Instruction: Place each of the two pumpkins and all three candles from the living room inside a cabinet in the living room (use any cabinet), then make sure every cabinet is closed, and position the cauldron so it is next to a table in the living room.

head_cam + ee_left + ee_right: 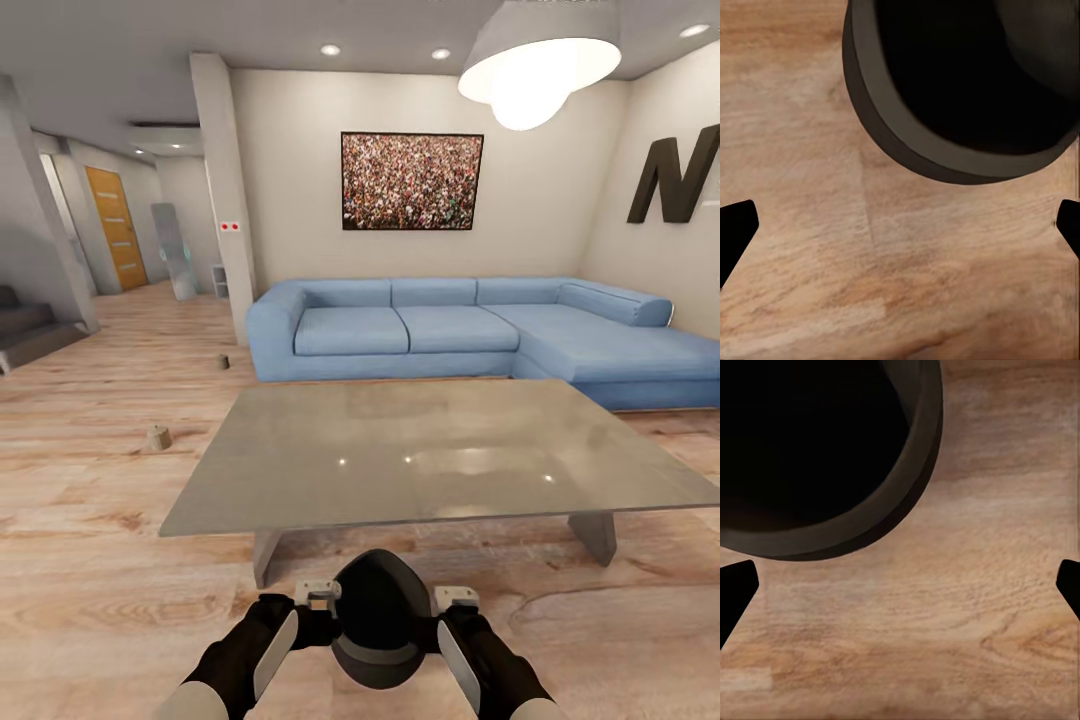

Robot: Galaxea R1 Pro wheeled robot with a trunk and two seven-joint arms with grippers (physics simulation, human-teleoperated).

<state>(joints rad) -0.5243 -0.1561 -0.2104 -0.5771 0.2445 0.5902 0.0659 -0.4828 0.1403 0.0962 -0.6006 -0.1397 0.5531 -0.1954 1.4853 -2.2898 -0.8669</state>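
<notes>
Both end effectors spread wide, left (900, 225), right (900, 585), cauldron (377, 618) upright between arms, near table (440, 450)

Cauldron (378, 620) blocks gap between arms; table (300, 480) ahead; open floor (90, 560) left.

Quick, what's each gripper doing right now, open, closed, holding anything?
Left gripper: open, holding nothing, beside the cauldron.
Right gripper: open, holding nothing, on the cauldron's other side.
</notes>
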